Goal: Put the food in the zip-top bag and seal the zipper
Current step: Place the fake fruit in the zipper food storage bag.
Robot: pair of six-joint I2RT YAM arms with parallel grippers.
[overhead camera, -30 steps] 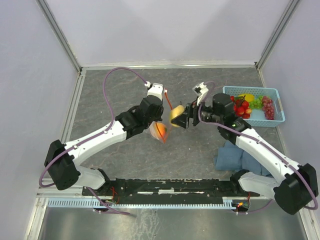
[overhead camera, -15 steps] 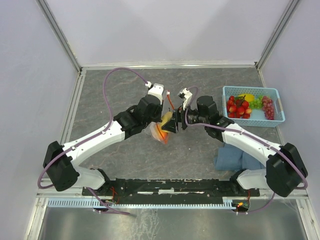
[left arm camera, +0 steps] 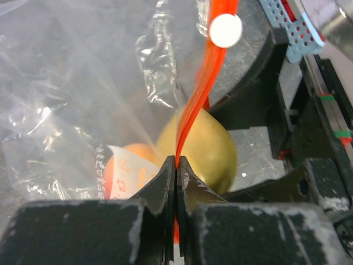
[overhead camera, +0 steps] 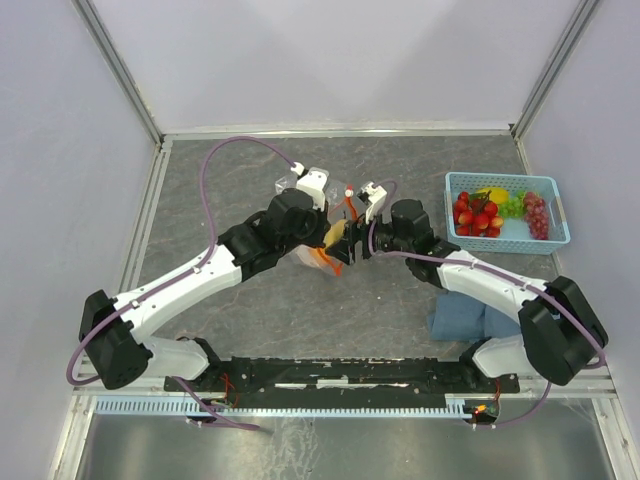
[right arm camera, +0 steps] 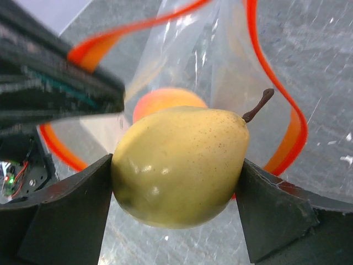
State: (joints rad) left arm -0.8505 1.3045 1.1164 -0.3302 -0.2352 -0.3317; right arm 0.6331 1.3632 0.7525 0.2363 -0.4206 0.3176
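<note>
Closest to the arm bases there's just a crumpled blue cloth by the right arm, not part of the job as far as I can tell. Mid-table is where it's happening: the left gripper has its jaws pressed together on the zipper, pinching 1 side of that red-orange strip and holding the zip-top bag up with its mouth gaping. 1 peach sits inside already, next to the white label. The right gripper is clamped wide on a yellow fruit with a brown stem, right at the mouth, the strip looping around behind it. So I'd call this the loading step, fruit number 2. Next move probably needs the fruit pushed deeper past the strip before those jaws let go, otherwise it could catch the lip and roll out. Farther off to the right, the basket holds strawberries and grapes, so sealing looks a long way off.
</note>
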